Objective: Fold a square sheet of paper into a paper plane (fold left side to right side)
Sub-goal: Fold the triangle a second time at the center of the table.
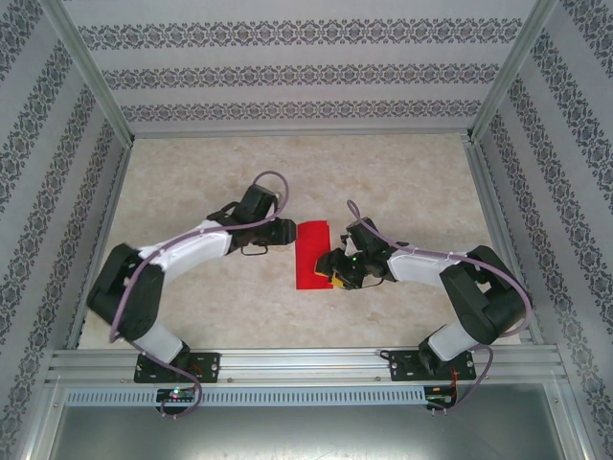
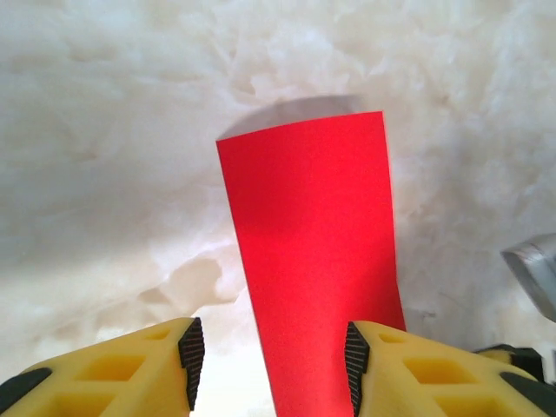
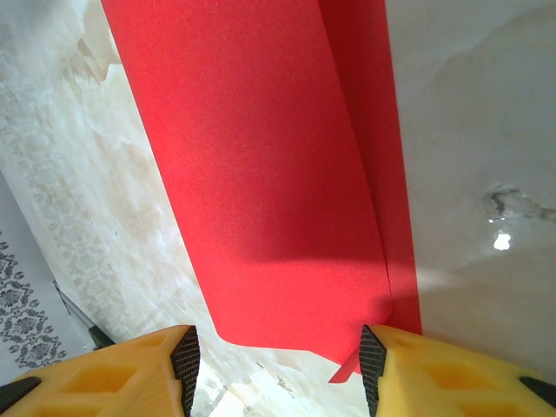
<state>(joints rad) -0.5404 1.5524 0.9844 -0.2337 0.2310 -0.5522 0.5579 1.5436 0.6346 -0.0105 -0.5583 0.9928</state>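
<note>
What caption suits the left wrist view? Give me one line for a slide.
Left gripper, jaws apart, over the near end of a narrow red paper on the pale table.

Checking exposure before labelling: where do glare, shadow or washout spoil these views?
Left wrist: table washed out white, grey shadow beyond the red paper. Right wrist: glare spot on the table, shadow across the paper's near part. Top external: evenly lit, sharp.

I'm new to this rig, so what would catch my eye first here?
The square sheet of paper, bright red and folded narrow, lies in the middle of the pale table. The left gripper and right gripper flank it with open yellow jaws. Striped ornate wallpaper lines the walls behind.
</note>
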